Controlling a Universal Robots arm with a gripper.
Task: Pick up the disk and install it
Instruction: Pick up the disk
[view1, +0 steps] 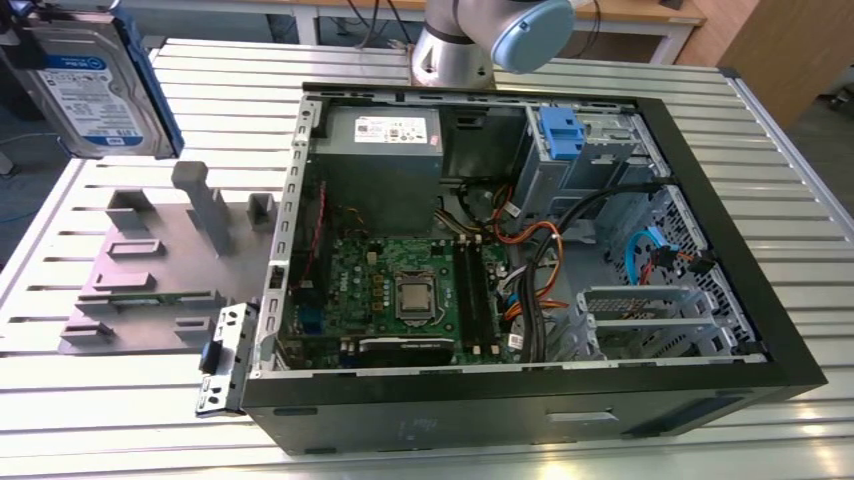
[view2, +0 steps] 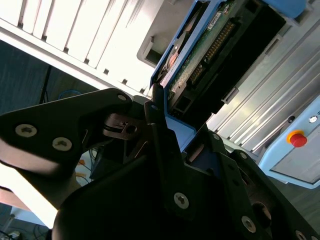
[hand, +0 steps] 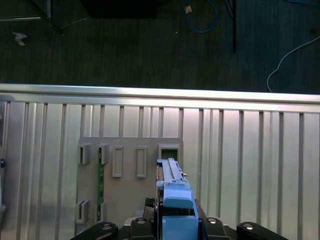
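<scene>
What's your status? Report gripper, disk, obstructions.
Gripper shut on disk, aloft near grey fixture plate, outside open computer case. Cables cross case interior.

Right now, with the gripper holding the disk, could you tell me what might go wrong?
1. The gripper clamps the disk at its blue plastic carrier, so it could slip or tilt.
2. Loose cables crowd the open case and might snag it.
3. The grey fixture has upright posts near it that could catch an edge.
</scene>
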